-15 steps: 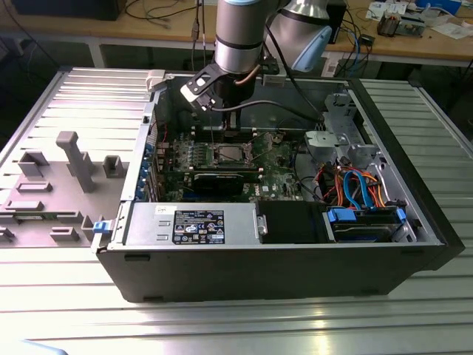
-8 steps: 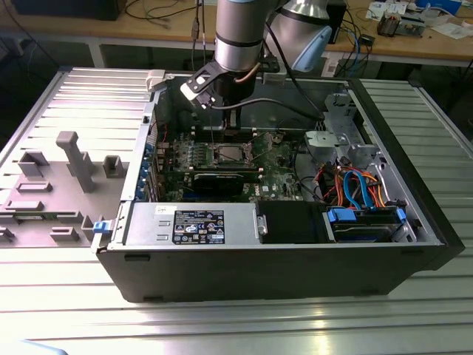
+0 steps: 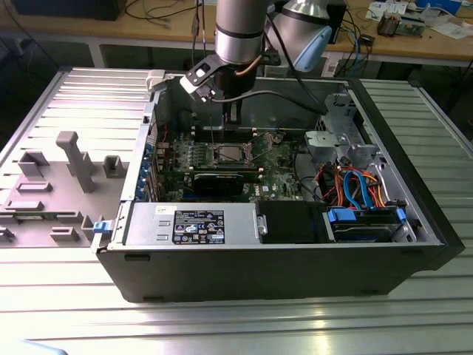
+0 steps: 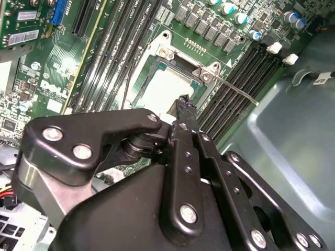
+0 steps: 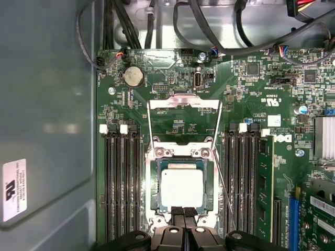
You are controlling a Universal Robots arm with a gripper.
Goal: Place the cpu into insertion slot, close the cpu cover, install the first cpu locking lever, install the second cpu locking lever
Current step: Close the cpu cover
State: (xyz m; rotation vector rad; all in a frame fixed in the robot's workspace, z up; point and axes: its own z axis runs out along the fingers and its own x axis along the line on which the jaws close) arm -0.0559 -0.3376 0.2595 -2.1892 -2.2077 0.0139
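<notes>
Black gripper (image 5: 183, 212), tips shut empty, hovers beside seated cpu (image 5: 181, 187); open cpu cover (image 5: 183, 103) likely wants an even swing down about its hinge.

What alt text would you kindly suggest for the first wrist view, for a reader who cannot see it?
The cpu lies seated in the insertion slot on a green motherboard, with the cpu cover hinged open. The gripper, fingers together, is poised at the slot's edge.
</notes>
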